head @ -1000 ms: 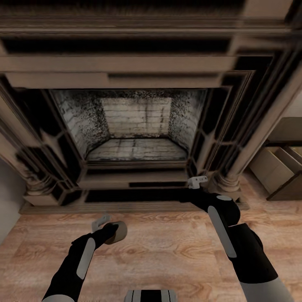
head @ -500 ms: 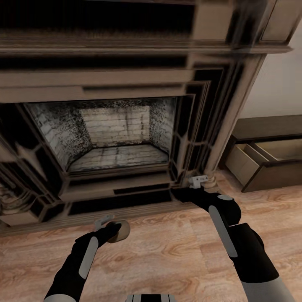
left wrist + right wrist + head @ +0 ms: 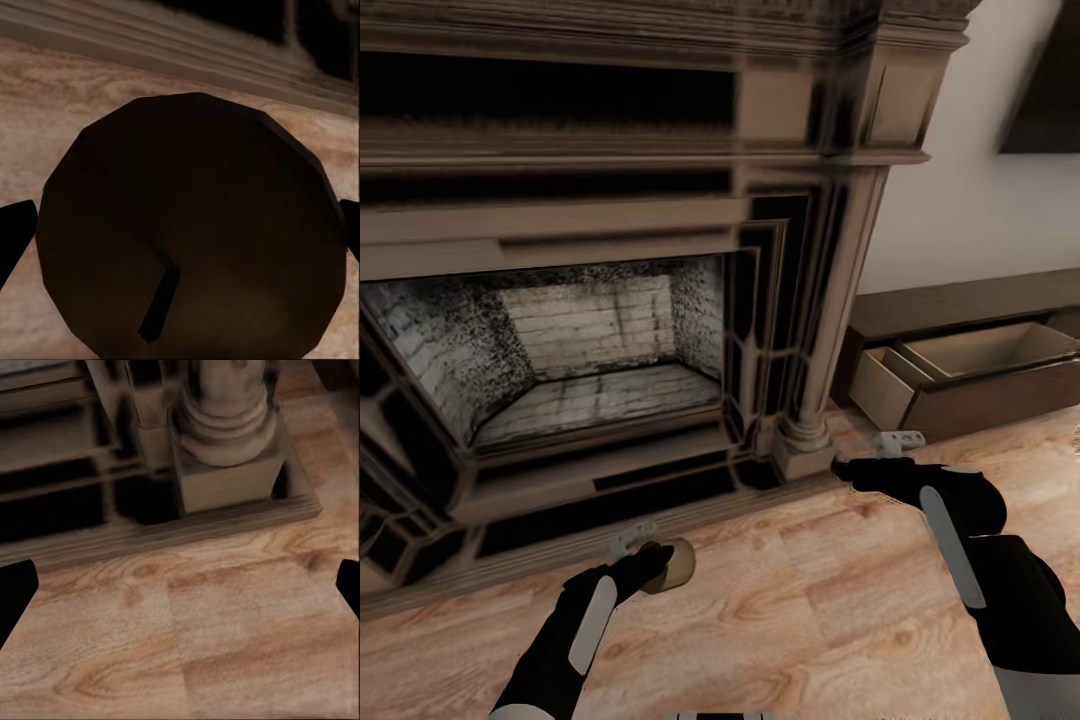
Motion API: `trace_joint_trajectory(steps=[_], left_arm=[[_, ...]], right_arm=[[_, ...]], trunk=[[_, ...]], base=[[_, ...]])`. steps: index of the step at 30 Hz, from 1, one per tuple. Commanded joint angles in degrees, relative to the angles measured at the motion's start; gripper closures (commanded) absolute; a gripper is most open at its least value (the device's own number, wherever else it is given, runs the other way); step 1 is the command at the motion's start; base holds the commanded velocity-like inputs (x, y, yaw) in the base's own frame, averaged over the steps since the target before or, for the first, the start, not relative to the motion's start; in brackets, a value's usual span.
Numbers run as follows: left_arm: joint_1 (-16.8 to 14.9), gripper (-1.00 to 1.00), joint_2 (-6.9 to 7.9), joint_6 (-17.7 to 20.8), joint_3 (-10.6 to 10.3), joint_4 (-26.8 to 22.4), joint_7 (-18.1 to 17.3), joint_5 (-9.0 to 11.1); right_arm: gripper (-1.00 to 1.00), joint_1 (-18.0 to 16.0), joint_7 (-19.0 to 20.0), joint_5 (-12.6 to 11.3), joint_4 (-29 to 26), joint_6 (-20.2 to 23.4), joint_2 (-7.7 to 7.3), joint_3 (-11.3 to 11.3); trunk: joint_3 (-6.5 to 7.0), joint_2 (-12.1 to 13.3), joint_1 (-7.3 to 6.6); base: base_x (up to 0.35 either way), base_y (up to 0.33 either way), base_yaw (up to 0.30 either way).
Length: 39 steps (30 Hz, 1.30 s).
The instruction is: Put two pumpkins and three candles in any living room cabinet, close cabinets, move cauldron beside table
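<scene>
- Left gripper (image 3: 643,560) clamps a candle (image 3: 673,565) over the floor (image 3: 790,620), before the fireplace (image 3: 600,340).
- Right gripper (image 3: 897,440) spread wide, holding nothing.
- Cabinet (image 3: 970,385) drawer open at right.

I can't read any writing, label, brand, number or sign from here. The fireplace (image 3: 610,300) across the upper left, the open drawer (image 3: 960,375) at the right edge, the wood floor (image 3: 810,610) below and the candle (image 3: 191,225) close to my left wrist camera all carry plain surfaces.
</scene>
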Motion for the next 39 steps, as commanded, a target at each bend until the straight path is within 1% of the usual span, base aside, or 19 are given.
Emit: trace_joint_trajectory(steps=[1, 3, 5, 6, 17, 19, 20, 21, 22, 25, 26, 28, 29, 33, 36, 38, 39], left_arm=[[-0.02, 1.00, 0.05, 0.30, -0.41, -0.01, 0.49, 1.37], [-0.02, 1.00, 0.13, 0.05, -0.97, 0.46, 0.56, 2.41], [0.01, 1.00, 0.13, -1.53, -1.20, 1.16, 0.59, 2.79], [-0.03, 1.00, 0.01, -4.23, -1.51, 3.28, 0.59, 3.02], [-0.03, 1.00, 0.06, -3.95, -1.55, 3.57, -0.06, 3.20], [-0.03, 1.00, 0.03, -3.83, -2.34, 3.63, -0.02, 3.19], [-0.03, 1.00, 0.06, -3.84, -3.30, 3.66, 0.21, 3.22], [-0.03, 1.00, 0.06, -3.86, -3.73, 3.67, 0.31, 3.23], [-0.03, 1.00, 0.00, -4.10, -4.86, 3.71, 0.59, 3.22], [-0.03, 1.00, -0.01, -4.23, -5.28, 3.73, 0.42, 3.25], [-0.03, 1.00, 0.00, -4.20, -5.42, 3.82, 0.30, 3.26], [-0.03, 1.00, -0.06, -4.11, -5.64, 4.23, 0.12, 3.30], [-0.03, 1.00, -0.10, -4.08, -5.69, 4.35, 0.08, 3.31], [-0.03, 1.00, -0.27, -4.02, -5.96, 4.74, -0.05, 3.35], [-0.03, 1.00, -0.31, -4.04, -6.67, 5.21, -0.04, 3.36], [-0.03, 1.00, -0.33, -4.38, -7.93, 5.86, 0.03, 3.30], [-0.03, 1.00, -0.34, -4.46, -8.11, 5.95, 0.07, 3.29]], right_arm=[[-1.00, -0.04, 0.27, 0.20, -0.02, 0.23, -0.12, -0.38], [-1.00, -0.02, 0.23, 0.22, -0.02, 0.23, -0.18, -0.75], [-1.00, -0.01, -0.80, 0.26, -0.02, 0.23, -0.19, -0.80], [-1.00, -0.01, -3.91, 0.31, -0.02, 0.23, -0.20, -0.84], [-1.00, -0.02, -4.37, 0.32, -0.02, 0.23, -0.20, -0.93], [-1.00, -0.04, -5.32, 0.32, -0.02, 0.23, -0.20, -1.01], [-1.00, -0.06, -5.71, 0.32, -0.02, 0.23, -0.20, -1.05], [-1.00, -0.09, -5.98, 0.34, -0.02, 0.23, -0.20, -1.07], [-1.00, -0.06, -6.39, 0.53, -0.02, 0.23, -0.20, -0.98], [-1.00, -0.04, -7.53, 1.50, 0.02, 0.23, -0.05, -0.78], [-1.00, -0.03, -8.80, 2.56, 0.17, 0.23, 0.08, -0.66], [-1.00, -0.09, -10.95, 3.93, 0.62, 0.23, 0.22, -0.79], [-1.00, -0.11, -11.46, 4.21, 0.79, 0.23, 0.22, -0.84], [-1.00, -0.17, -12.54, 4.75, 1.65, 0.23, -0.06, -1.04], [-1.00, -0.18, -12.75, 4.82, 1.86, 0.23, -0.14, -1.08], [-1.00, -0.14, -13.04, 5.15, 1.27, -0.04, -0.05, -0.86], [-1.00, -0.12, -13.11, 5.21, 1.06, -0.12, 0.09, -0.84]], trunk=[[0.18, 0.00, -0.03], [0.62, 0.02, -0.09], [1.06, 0.05, -0.14], [1.28, 0.06, -0.16], [3.72, 0.21, -0.45], [4.16, 0.24, -0.50], [4.39, 0.25, -0.52], [4.39, 0.25, -0.52], [4.39, 0.25, -0.52], [4.39, 0.25, -0.52], [4.39, 0.25, -0.52], [4.39, 0.25, -0.52], [4.39, 0.25, -0.52], [4.39, 0.25, -0.52], [4.39, 0.25, -0.52], [4.39, 0.25, -0.52], [4.39, 0.25, -0.52]], base=[[0.000, 0.000, -0.279], [0.000, 0.000, -0.279], [0.000, 0.000, -0.279], [0.000, 0.000, -0.279], [0.000, 0.000, -0.279], [0.000, 0.000, -0.279], [0.000, 0.000, -0.279], [0.000, 0.000, -0.279], [0.000, 0.000, -0.279], [0.000, 0.000, -0.279], [0.008, -0.041, -0.258], [0.043, -0.130, -0.183], [0.078, -0.204, -0.115], [0.110, -0.265, -0.058], [0.132, -0.310, -0.016], [0.132, -0.322, -0.006], [0.122, -0.329, -0.002]])
